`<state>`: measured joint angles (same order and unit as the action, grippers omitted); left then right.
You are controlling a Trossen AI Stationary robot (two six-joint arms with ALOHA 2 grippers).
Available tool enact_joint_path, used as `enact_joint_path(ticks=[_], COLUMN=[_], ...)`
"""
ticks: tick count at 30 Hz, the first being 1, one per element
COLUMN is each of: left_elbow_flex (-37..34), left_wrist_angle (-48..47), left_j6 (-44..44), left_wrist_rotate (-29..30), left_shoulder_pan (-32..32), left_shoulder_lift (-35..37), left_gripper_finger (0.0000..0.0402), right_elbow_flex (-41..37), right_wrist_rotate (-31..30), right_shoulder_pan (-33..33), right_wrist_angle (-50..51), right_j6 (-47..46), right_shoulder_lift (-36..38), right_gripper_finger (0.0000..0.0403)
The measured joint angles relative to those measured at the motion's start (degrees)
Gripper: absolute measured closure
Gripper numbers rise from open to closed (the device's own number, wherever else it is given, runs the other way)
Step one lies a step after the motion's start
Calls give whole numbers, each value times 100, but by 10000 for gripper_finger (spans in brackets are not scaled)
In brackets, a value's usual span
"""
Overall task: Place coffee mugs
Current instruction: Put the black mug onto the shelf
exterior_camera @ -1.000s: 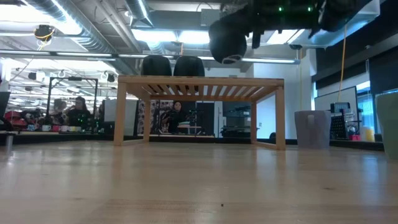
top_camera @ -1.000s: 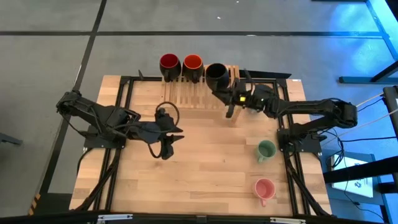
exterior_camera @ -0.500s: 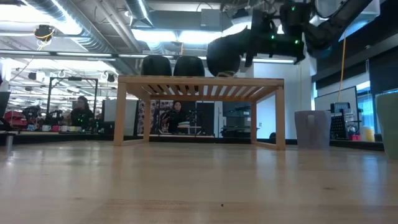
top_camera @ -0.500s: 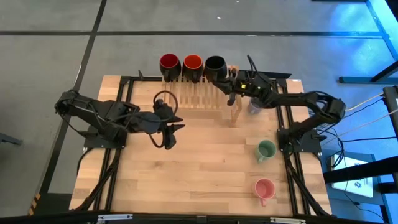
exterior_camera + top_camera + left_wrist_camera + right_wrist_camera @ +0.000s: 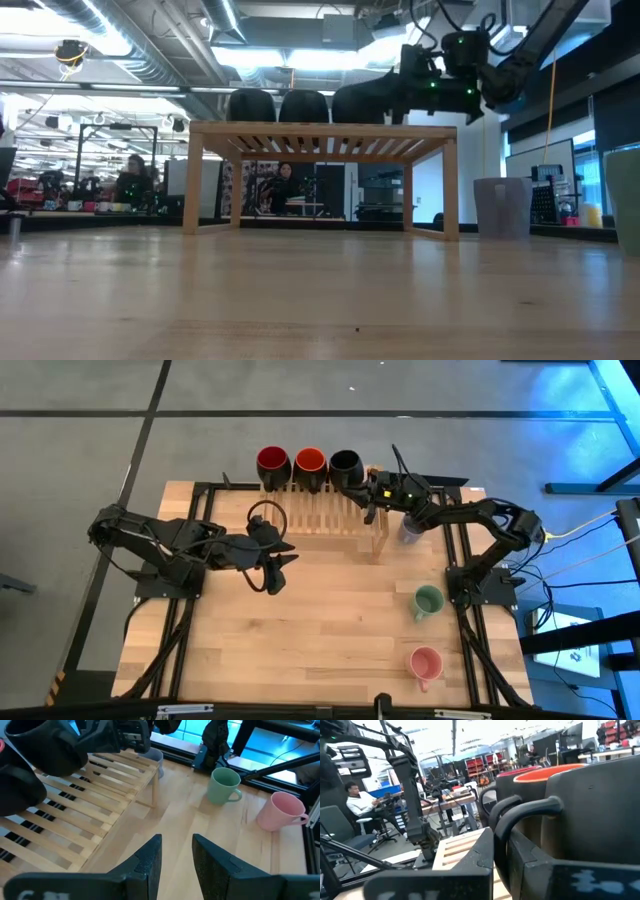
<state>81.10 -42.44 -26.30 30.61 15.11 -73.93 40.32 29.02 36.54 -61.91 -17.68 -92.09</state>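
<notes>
Three mugs stand in a row on the far edge of the slatted rack (image 5: 320,510): dark red (image 5: 272,463), red-orange (image 5: 309,463) and black (image 5: 345,466). My right gripper (image 5: 368,491) is at the black mug's right side, shut on its handle. The lavender-blue mug (image 5: 410,531) stands on the table right of the rack, partly under the right arm. The green mug (image 5: 428,601) and pink mug (image 5: 425,663) stand near the table's right edge. My left gripper (image 5: 275,567) hovers open over the table in front of the rack's left part. My right gripper holds the black mug by its handle (image 5: 520,815), pinched between the two fingers (image 5: 485,855). The fingers come roughly level from the table's right side. The mug (image 5: 365,104) is upright, and its bottom rests on the rack's top next to the red-orange mug.
The rack (image 5: 320,135) stands on legs at the table's far middle, with open slats in front of the mugs. The left wrist view shows the green mug (image 5: 223,785) and pink mug (image 5: 282,810) past bare tabletop. People sit in the room beyond the table.
My right gripper has carried the black mug toward the far edge, then down. The mug hung clear above the rack a second ago; now it sits on the rack's top beside the red-orange mug.
</notes>
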Motion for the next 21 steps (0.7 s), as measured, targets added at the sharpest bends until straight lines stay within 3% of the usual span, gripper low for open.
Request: enact_joint_path(ticks=[9,21], left_elbow_flex=[0,0], left_wrist_angle=[31,107], left_j6=[-2,-1], left_wrist_rotate=[22,22], left_shoulder_pan=[-26,-26], left_shoulder_lift=[0,0], left_gripper_finger=[299,299], right_elbow_flex=[63,59], right_wrist_rotate=[-9,-102], right_shoulder_pan=[26,21], right_wrist_angle=[-101,131], right_j6=[17,-3], right_shoulder_lift=[-193,-206], right_gripper_finger=[396,355])
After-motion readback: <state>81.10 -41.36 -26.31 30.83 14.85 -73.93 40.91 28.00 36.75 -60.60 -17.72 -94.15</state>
